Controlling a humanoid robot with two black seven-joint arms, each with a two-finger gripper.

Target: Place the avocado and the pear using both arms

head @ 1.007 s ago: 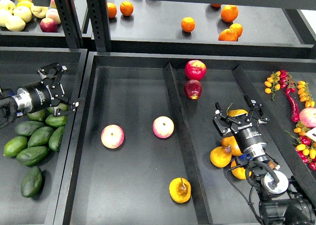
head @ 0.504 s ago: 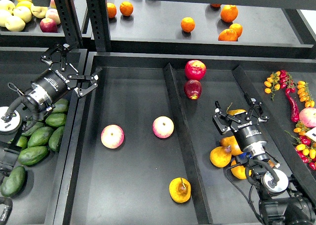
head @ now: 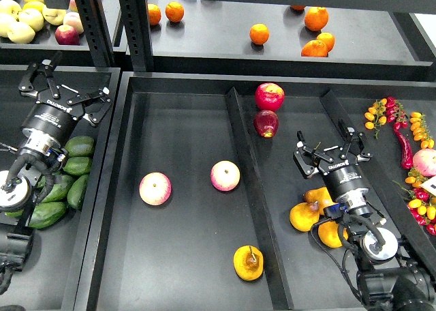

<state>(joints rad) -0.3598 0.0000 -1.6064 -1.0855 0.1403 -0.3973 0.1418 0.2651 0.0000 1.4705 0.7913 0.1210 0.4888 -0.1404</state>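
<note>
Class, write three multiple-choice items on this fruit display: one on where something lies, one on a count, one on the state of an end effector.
1. Where does the blotched pear lie?
A. Middle bin, near front
B. Top shelf
C. Among the avocados

2. How many pale pink apples are in the middle bin?
A. One
B. Two
C. Four

3. What is the right end effector holding?
A. An orange
B. A pear
C. Nothing

Answers: 1 A, it sits by the divider at the front. 2 B, one apple and another apple. 3 C, its fingers are spread with nothing between them.
</note>
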